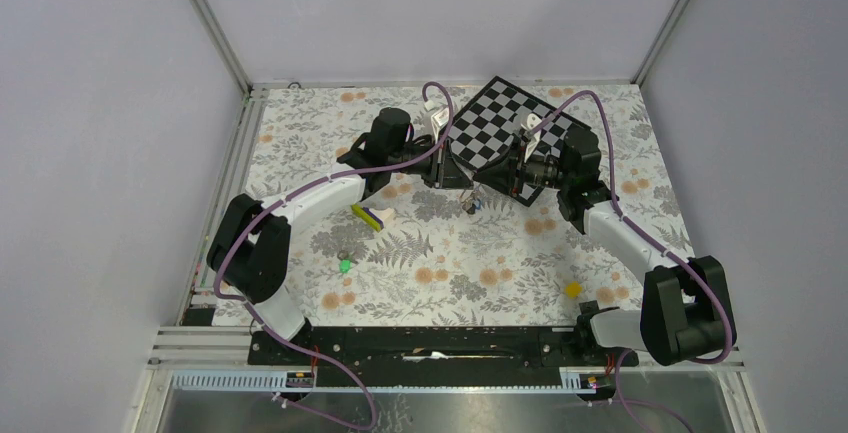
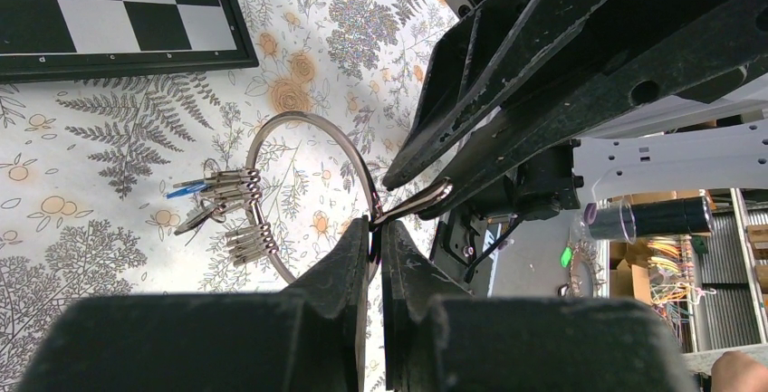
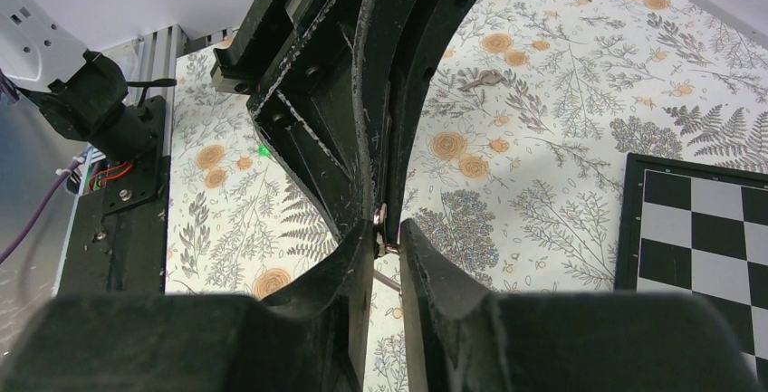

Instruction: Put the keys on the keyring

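The left end effector is clenched on the wire of the keyring and holds it in the air above the flowered table, at 8 o'clock from the chessboard. The right end effector meets it tip to tip. Its fingers are nearly together, with the bent silver end of the keyring between them, so it grasps the same ring. In the left wrist view, a bunch of keys hangs on the ring at 9 o'clock of the loop, and a blue key sticks out from it. From the meeting point, a green key lies on the table at 8 o'clock, well apart. The wedge block lies near 9 o'clock and the yellow cube between 4 and 5 o'clock. One more loose key lies on the table.
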`<act>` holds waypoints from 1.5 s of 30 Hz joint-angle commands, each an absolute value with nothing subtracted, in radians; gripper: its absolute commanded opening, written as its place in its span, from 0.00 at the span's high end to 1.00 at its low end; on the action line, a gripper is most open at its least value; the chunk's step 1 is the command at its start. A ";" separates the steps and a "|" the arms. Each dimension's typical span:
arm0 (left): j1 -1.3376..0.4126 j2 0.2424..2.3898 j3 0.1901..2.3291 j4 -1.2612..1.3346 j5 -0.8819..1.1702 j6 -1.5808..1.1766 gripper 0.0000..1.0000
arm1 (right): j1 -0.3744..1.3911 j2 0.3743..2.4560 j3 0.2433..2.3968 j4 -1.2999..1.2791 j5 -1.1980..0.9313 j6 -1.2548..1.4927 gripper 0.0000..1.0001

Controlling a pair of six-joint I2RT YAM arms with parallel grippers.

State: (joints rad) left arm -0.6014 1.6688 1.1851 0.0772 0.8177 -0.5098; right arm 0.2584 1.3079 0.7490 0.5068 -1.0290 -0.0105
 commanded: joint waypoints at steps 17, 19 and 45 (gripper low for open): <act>-0.604 1.623 1.199 0.156 0.817 -0.525 1.00 | 0.267 1.308 0.775 0.548 -1.013 -0.011 0.98; -0.604 1.618 1.193 0.158 0.811 -0.521 1.00 | 0.265 1.305 0.773 0.545 -1.011 -0.016 1.00; -0.422 1.433 1.153 0.017 0.809 -0.117 0.33 | 0.236 1.417 0.803 0.833 -1.320 0.394 1.00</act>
State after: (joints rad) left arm -0.4595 1.4868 1.1515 0.0341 0.7746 -0.1818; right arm 0.2317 1.4139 0.7540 0.7280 -1.2617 0.3202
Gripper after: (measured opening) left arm 0.666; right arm 0.020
